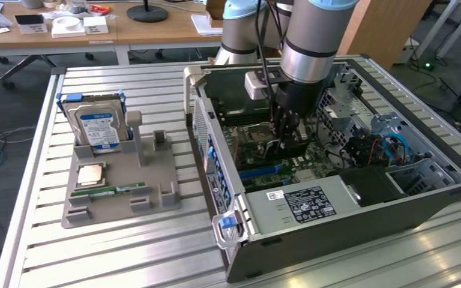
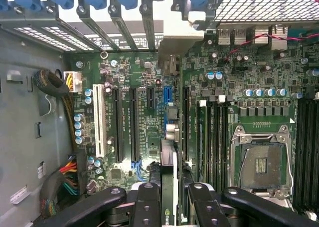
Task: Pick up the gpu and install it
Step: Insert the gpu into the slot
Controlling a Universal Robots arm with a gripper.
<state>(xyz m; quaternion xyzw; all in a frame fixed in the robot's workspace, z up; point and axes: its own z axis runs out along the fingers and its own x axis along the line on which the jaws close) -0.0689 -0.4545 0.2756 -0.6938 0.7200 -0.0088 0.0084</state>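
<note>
My gripper (image 1: 287, 143) reaches down into the open computer case (image 1: 319, 237), just above the motherboard (image 1: 263, 159). It is shut on the gpu (image 2: 168, 159), which the wrist view shows edge-on between the two black fingers (image 2: 148, 204): a thin green board edge with a silvery strip running towards the case's rear slot openings. The card hangs over the blue expansion slot (image 2: 169, 95) on the motherboard (image 2: 249, 87). I cannot tell whether its lower edge touches the slot.
Black expansion slots (image 2: 133, 122) and a white one (image 2: 98, 119) lie beside the blue slot. The bare CPU socket (image 2: 261, 162) is nearby. Outside the case, a grey tray (image 1: 118, 207) holds a blue-labelled hard drive (image 1: 98, 129), a CPU (image 1: 91, 174) and a RAM stick (image 1: 118, 191).
</note>
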